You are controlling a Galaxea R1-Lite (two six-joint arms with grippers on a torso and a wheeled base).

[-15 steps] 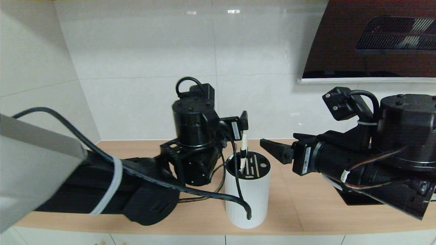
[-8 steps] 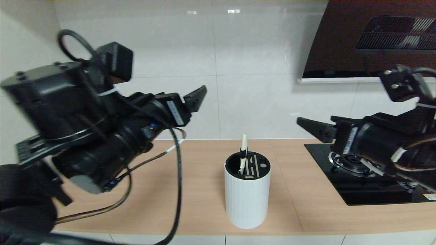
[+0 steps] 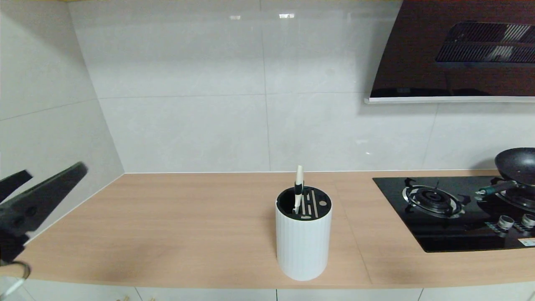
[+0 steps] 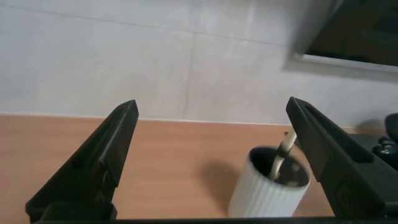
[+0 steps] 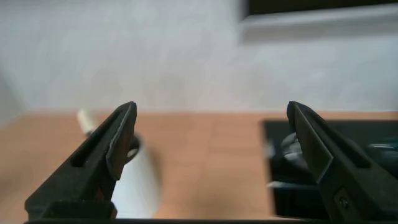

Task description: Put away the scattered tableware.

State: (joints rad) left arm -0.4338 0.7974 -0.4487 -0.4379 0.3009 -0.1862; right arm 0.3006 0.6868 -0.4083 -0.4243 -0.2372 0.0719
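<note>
- Both arms have drawn back from the white holder since a second ago. The left gripper now sits at the head view's left edge, cut off by the frame.
- Left gripper: jaws spread wide, holding nothing; right gripper is likewise wide apart and empty.
- One utensil stands in the one holder — its working end is hidden inside.
- Holder stands near the countertop's front edge, well apart from the hob and the left wall.
- One pan on the hob is cut off at the right edge.
</note>
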